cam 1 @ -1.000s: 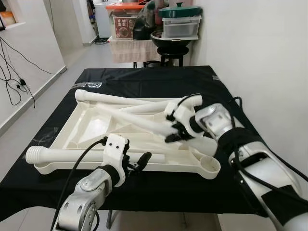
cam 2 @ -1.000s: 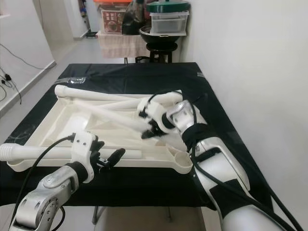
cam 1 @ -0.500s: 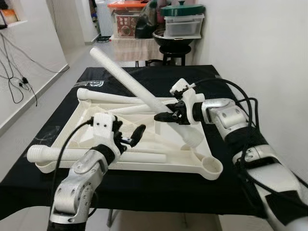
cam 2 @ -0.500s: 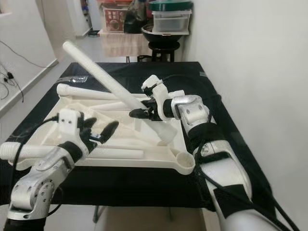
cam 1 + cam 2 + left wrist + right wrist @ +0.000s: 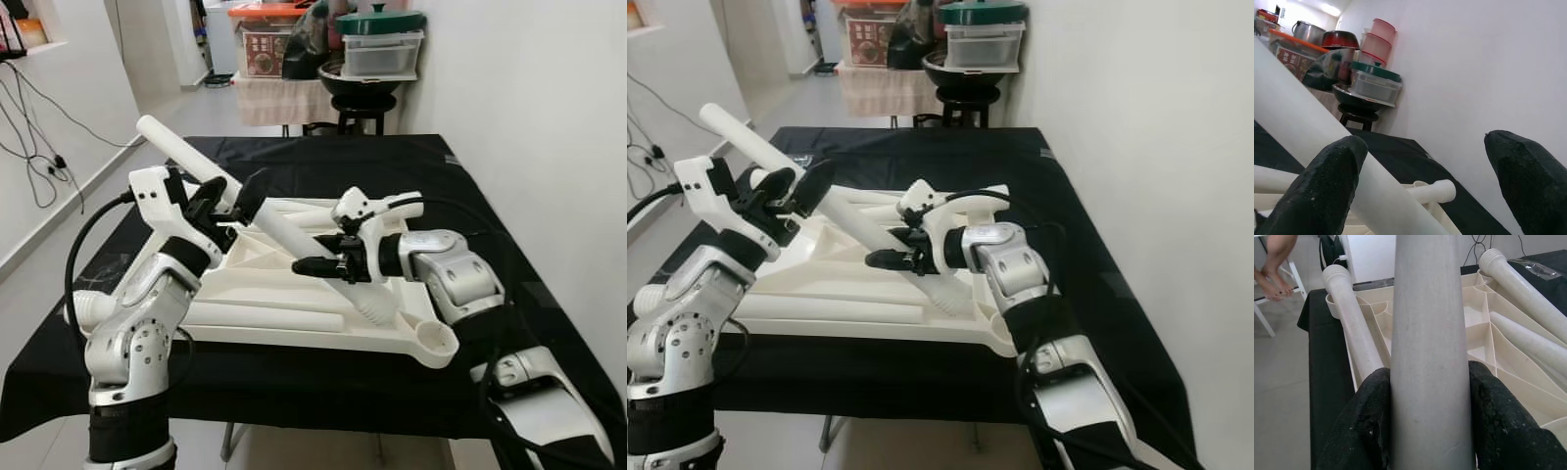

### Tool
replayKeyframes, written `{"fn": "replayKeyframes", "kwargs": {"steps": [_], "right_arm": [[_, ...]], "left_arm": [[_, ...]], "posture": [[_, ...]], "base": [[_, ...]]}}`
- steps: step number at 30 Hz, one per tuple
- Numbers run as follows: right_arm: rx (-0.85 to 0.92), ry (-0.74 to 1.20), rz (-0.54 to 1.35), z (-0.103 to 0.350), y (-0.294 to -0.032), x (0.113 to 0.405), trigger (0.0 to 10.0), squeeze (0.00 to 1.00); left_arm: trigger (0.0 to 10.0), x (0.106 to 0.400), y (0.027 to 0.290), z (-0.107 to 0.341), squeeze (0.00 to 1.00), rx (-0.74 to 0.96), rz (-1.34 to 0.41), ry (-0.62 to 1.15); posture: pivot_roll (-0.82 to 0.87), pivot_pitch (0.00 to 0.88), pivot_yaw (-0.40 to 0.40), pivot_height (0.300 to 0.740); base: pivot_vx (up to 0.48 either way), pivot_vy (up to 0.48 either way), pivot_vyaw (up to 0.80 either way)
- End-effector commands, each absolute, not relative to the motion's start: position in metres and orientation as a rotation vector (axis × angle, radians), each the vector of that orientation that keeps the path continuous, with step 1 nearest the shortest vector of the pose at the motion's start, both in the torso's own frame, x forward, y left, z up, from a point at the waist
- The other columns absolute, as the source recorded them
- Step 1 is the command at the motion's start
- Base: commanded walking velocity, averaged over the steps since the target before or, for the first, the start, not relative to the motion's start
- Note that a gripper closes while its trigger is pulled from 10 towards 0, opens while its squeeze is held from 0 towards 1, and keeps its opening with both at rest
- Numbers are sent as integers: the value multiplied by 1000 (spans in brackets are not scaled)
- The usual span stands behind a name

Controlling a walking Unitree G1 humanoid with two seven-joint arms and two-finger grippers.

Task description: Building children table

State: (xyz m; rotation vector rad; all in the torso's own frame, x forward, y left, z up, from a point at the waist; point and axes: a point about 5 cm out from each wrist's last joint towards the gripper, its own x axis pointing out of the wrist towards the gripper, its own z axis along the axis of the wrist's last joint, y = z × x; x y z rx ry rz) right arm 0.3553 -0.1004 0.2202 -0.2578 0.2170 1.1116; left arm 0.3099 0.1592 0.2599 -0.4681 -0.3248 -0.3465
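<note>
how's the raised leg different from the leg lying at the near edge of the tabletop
The raised leg slants up off the upturned tabletop; the near leg lies flat in it. The raised leg is clamped by the right gripper, with the left gripper open near its upper part; nothing holds the near leg. Both are white tapered tubes.

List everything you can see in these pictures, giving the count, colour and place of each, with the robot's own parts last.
Table top: one, white, upside down on the black cloth.
Black cloth: one, covering the work table.
Held leg: one, white, tilted up over the table top.
Loose legs: three at least, white, lying in the table top.
Stool: one, black, far end, stacked with pots and boxes.
Cables: black, along the left wall.
Person's feet: beside a white chair.
Right gripper: fingers shut on the held leg.
Left gripper: fingers open near the held leg.
</note>
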Motion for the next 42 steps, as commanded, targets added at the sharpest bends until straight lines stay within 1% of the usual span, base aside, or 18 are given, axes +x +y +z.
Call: {"fn": "replayKeyframes", "kwargs": {"steps": [1, 4, 6, 7, 9, 13, 21, 26, 36, 42], "right_arm": [[-245, 147, 1180, 231, -90, 346, 0, 0], [-230, 145, 1153, 233, -91, 347, 0, 0], [-185, 156, 1031, 235, -98, 361, 0, 0], [-185, 156, 1031, 235, -98, 361, 0, 0], [-149, 163, 957, 237, -103, 370, 0, 0], [-111, 149, 949, 239, -104, 371, 0, 0], [-54, 99, 1044, 244, -96, 356, 0, 0], [-23, 74, 1064, 248, -93, 355, 0, 0], [-11, 39, 1147, 251, -87, 345, 0, 0], [-8, 34, 1190, 249, -85, 337, 0, 0]], "left_arm": [[10000, 316, 166, 256, 0, -497, -313, -293], [10000, 316, 164, 256, 0, -510, -326, -292], [10000, 312, 156, 257, 0, -528, -381, -297], [10000, 312, 156, 257, 0, -528, -381, -297], [10000, 307, 147, 260, 0, -541, -443, -311], [10000, 304, 143, 262, 0, -551, -486, -327], [10000, 305, 150, 270, 0, -588, -493, -362], [10000, 305, 151, 272, 0, -607, -496, -366], [10000, 306, 151, 271, 0, -622, -489, -365], [10000, 309, 158, 276, 0, -660, -455, -384]], "posture": [[1, 0, 20, 740], [1, 0, 22, 740], [0, 0, 21, 740], [0, 0, 21, 740], [1, 0, 19, 740], [1, 0, 19, 740], [0, 0, 25, 740], [0, 0, 25, 740], [-2, 0, 27, 740], [5, 0, 23, 740]], "base": [[0, 0, 0], [0, 0, 0], [0, 0, 0], [0, 0, 0], [0, 0, 0], [0, 0, 0], [0, 0, 0], [0, 0, 0], [0, 0, 0], [0, 0, 0]]}}
